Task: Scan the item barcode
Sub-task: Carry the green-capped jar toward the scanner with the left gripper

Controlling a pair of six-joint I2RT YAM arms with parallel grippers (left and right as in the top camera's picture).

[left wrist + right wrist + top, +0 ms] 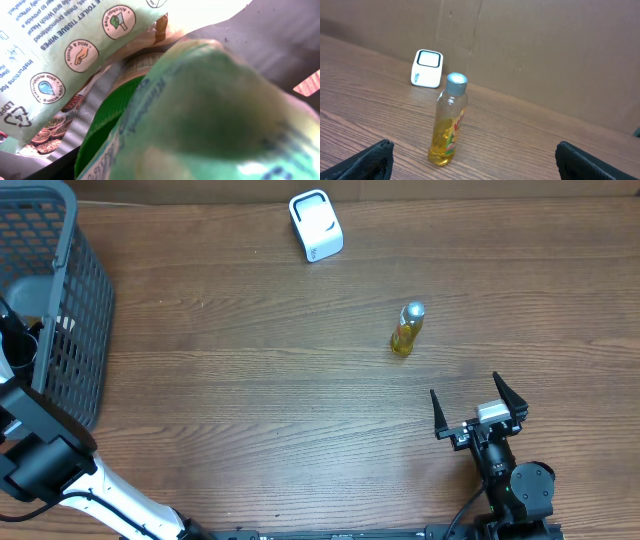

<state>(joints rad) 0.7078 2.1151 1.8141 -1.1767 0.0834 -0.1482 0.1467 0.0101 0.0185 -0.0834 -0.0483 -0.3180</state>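
The white barcode scanner (316,225) stands at the table's far edge and also shows as the scanner (426,68) in the right wrist view. My left arm (40,450) reaches down into the grey mesh basket (70,310), where its gripper is hidden. A blurred green packet (210,110) fills the left wrist view, pressed close to the camera, and a black finger shows at the lower left. Beside it lies a pale green wipes pack (65,45). My right gripper (464,384) (477,162) stands open and empty near the front edge.
A small yellow bottle with a silver cap (407,329) (449,120) stands upright on the wooden table, ahead of the right gripper and nearer than the scanner. Other packets lie under the green one in the basket. A brown wall rises behind the table.
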